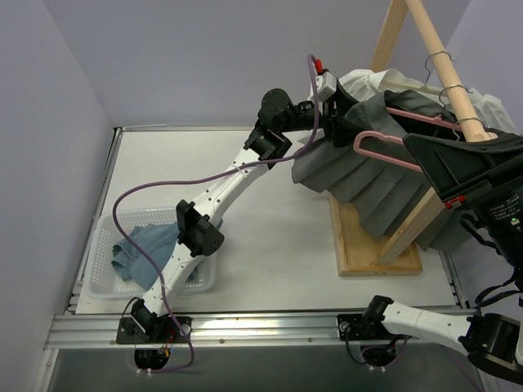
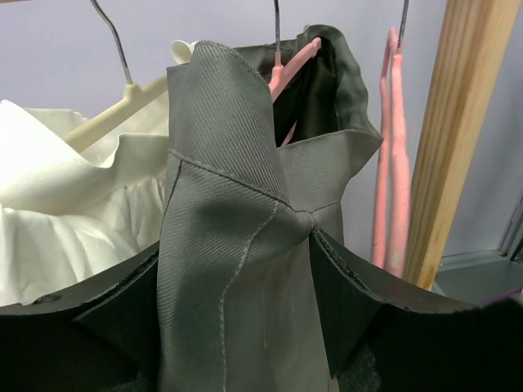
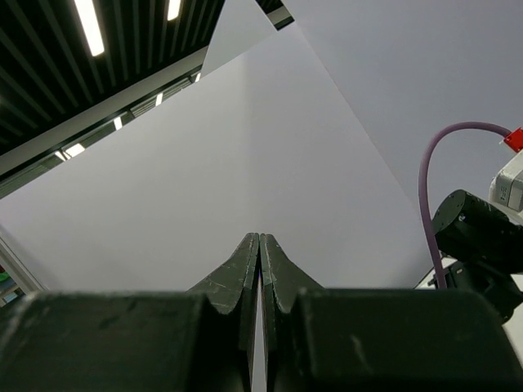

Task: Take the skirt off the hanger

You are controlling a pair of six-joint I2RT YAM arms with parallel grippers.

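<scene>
My left hand is closing on skirt waistband, hanger just above it; right hand closed, empty, nearby

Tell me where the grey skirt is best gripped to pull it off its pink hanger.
Probably the bunched waistband, coming from the left, as the left gripper is about to pinch it: the fold stands upright below the pink hanger, clear of the wooden post.
</scene>
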